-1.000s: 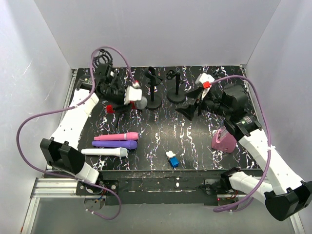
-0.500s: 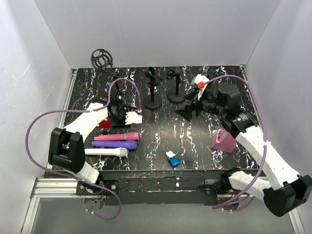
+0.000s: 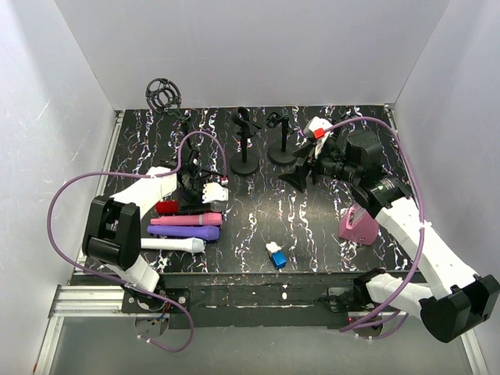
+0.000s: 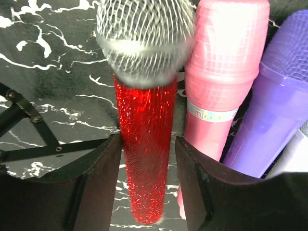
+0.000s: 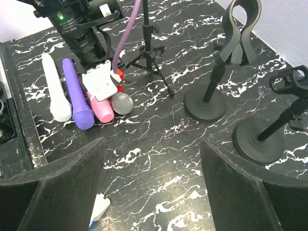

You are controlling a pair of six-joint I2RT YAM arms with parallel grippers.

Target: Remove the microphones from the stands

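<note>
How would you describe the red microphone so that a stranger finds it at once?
Look at the row of microphones lying on the table's near left part. The red microphone is the farthest in the row, beside the pink microphone. Only it has glittery red and a silver mesh head.

Microphones: four, lying side by side — one red (image 4: 144,154), one pink (image 4: 219,91), one purple (image 4: 269,120), one white (image 3: 168,244). Stands: four in the top view — three black clip stands (image 3: 244,144) and one ring-shaped mount (image 3: 162,94). Pink bag (image 3: 358,225): one. Small blue-and-white object (image 3: 276,255): one.
</note>
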